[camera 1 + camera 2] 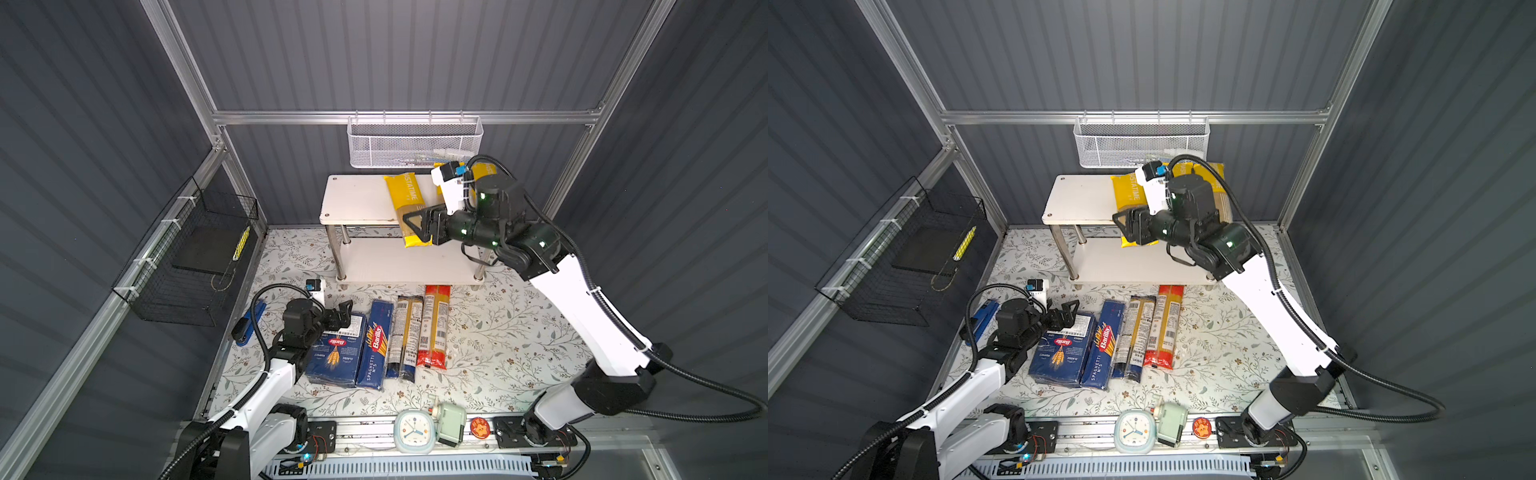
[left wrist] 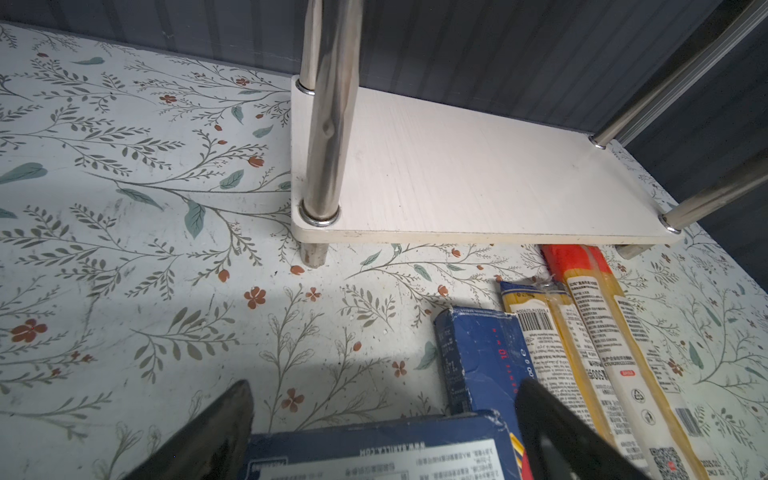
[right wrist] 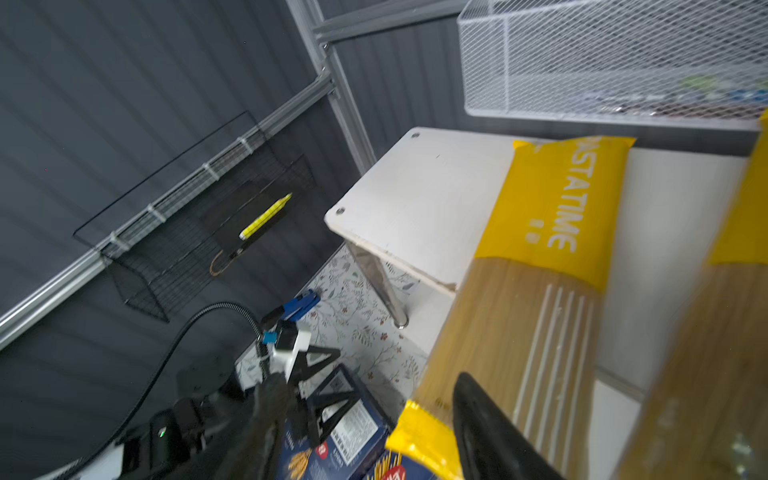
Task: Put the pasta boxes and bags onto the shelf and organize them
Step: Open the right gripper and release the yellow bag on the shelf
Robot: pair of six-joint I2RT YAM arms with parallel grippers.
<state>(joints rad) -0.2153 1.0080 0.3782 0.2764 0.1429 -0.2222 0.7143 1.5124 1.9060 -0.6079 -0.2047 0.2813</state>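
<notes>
On the top board of the shelf [image 1: 357,199], a yellow bag [image 1: 404,193] is laid overhanging the front edge, the right gripper [image 1: 417,228] parted loosely around its near end. It should be pushed fully back and squared beside the second yellow bag [image 1: 487,169].

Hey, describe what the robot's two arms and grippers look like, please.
Both the left arm and right arm have white links, black joints and black corrugated cables. Small green lights glow on the right arm. White wrist cameras carry blue plugs. The left gripper and right gripper have black triangular open-frame fingers.
</notes>
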